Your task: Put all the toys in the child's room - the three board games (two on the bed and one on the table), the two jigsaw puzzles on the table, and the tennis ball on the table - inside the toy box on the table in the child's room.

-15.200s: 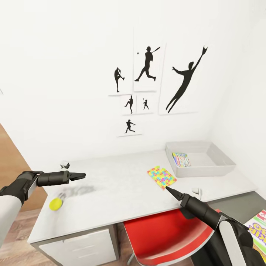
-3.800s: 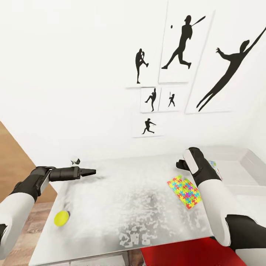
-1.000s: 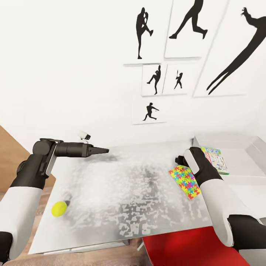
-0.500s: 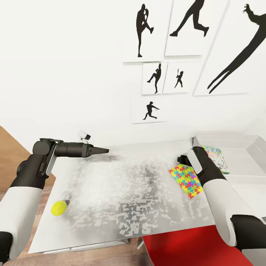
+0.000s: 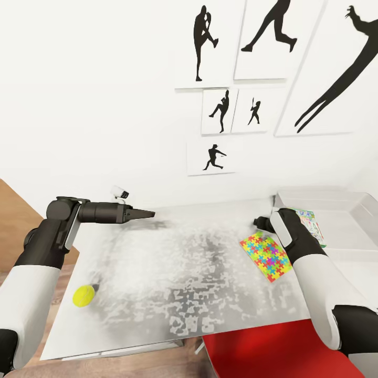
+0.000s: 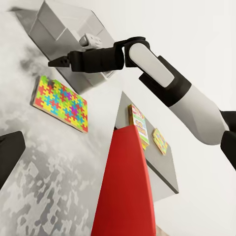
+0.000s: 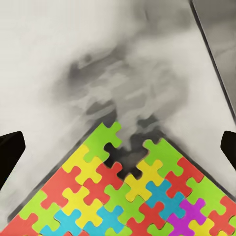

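Right tool (image 7: 118, 142) spread wide, above jigsaw puzzle (image 7: 123, 196)

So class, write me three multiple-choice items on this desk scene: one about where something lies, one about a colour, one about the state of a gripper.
1. Where does the tennis ball lie?
A. Inside the toy box
B. On the table, near the robot's left arm
C. On the red chair

2. What colour is the chair tucked under the table?
A. Red
B. Blue
C. Green

3. How do the jaws of the right gripper stand over the jigsaw puzzle?
A. Shut on the puzzle
B. Shut on the ball
C. Open, with nothing between them

Answers:
1 B: the yellow ball sits on the tabletop at the head view's left, far from the toy box.
2 A: a red seat shows below the table edge.
3 C: in the right wrist view the two dark tips stand wide apart above the puzzle's corner.
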Motion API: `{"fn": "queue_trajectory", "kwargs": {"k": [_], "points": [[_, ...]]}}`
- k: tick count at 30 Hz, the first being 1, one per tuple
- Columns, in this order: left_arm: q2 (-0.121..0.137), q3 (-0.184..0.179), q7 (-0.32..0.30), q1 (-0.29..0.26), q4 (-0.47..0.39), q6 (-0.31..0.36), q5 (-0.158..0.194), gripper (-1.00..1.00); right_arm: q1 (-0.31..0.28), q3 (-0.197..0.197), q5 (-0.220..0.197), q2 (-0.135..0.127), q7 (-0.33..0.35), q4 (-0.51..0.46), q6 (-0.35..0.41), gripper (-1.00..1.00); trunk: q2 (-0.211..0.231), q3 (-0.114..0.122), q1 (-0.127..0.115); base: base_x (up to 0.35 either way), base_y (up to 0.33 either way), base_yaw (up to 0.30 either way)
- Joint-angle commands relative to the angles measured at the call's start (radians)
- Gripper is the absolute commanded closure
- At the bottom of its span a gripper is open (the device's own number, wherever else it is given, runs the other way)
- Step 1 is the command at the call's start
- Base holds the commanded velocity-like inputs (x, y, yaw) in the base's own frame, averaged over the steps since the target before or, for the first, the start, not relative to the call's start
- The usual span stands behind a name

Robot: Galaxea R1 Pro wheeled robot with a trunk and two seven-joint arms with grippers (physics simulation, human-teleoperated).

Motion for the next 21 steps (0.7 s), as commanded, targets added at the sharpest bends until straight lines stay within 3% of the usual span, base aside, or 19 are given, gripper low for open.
{"fn": "queue_trajectory", "kwargs": {"k": [1,21], "points": [[0.001,-0.002,-0.001,-0.001,0.0,0.011,0.003,-1.0,-0.001,0.0,-0.011,0.0,-0.008,-0.001,0.002,-1.0,-0.002,-0.002,0.001,0.0,0.0,0.0],[0.001,-0.003,-0.001,-0.001,-0.004,0.011,0.003,-1.0,0.0,0.001,-0.009,0.001,-0.007,0.005,-0.001,-1.0,-0.002,-0.013,0.001,0.0,0.0,0.0]]}}
